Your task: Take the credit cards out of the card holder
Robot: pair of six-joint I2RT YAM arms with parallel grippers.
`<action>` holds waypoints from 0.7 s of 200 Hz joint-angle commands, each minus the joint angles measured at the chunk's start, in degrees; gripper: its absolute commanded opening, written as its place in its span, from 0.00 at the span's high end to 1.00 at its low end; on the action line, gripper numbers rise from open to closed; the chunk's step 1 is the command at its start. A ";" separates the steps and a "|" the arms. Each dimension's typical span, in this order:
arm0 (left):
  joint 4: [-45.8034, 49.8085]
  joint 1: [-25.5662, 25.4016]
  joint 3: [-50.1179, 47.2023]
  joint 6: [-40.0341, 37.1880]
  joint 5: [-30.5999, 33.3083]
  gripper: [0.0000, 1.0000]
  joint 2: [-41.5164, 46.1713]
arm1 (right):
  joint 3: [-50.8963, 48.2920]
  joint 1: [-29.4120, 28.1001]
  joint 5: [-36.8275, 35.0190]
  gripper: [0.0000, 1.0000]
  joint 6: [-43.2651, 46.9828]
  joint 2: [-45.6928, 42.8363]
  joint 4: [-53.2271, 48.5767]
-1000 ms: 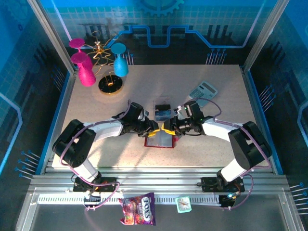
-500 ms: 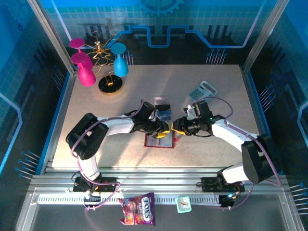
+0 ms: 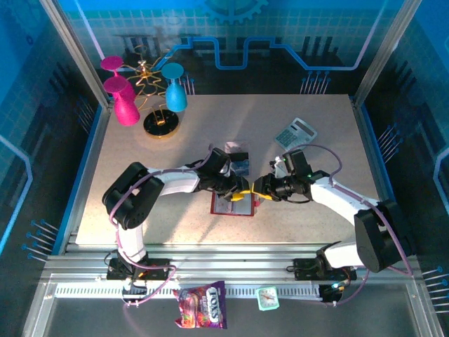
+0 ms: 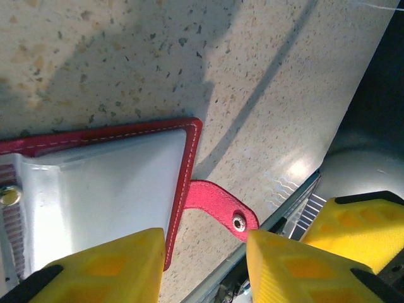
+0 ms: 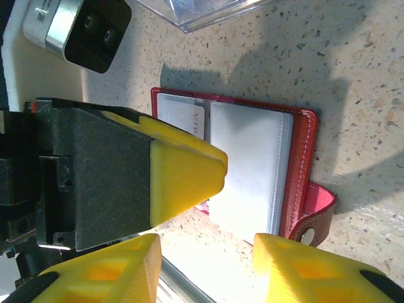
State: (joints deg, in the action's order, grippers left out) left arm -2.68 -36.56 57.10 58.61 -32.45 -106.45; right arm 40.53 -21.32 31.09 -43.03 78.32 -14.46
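The card holder (image 3: 233, 204) lies open and flat on the worktop (image 3: 210, 126), just in front of the clear box (image 3: 236, 163), red border up and pale inner pockets showing. In the right wrist view the holder (image 5: 252, 161) has one whitish card (image 5: 182, 117) with small lettering in its far pocket. That is the only card I can count, and the rest of that pocket is hidden under a yellow finger. The snap tab (image 5: 315, 218) sticks out from the holder's edge, and in the left wrist view I see the same tab (image 4: 221, 211) beside the holder's corner (image 4: 95, 183). From above, only the holder's far edge is covered by the two tools meeting over it. The left tool (image 3: 240, 190) stands released, and in its own view its jaws (image 4: 202, 265) are spread with one finger over the pocket and the other past the tab. I cannot tell whether it presses down. The right tool (image 3: 260, 189) is also released, its fingers (image 5: 208, 271) partly open by the holder's right edge with nothing gripped. The box's contents are too small to make out. Farther off sit one grey calculator (image 3: 296, 131), two magenta goblets (image 3: 125, 102) and one blue goblet (image 3: 174, 88).
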 commanded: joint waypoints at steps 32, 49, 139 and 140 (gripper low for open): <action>1.19 1.01 -0.71 -0.31 -0.96 0.60 1.54 | 1.80 -2.11 1.51 0.57 -1.11 3.25 1.09; 0.83 1.78 -1.99 -0.42 -0.95 0.60 2.50 | 2.72 -2.95 1.41 0.57 -1.27 4.39 1.18; -0.01 7.33 -10.15 -1.56 -1.00 0.60 9.47 | 8.85 -8.67 0.97 0.58 -2.15 13.22 2.46; -0.07 7.44 -10.20 -1.56 -1.02 0.60 9.58 | 8.94 -8.75 0.98 0.58 -2.19 13.33 2.48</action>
State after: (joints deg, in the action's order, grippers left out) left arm -2.90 -30.52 49.25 58.37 -32.45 -99.59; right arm 47.07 -28.01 31.73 -44.18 89.03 -12.43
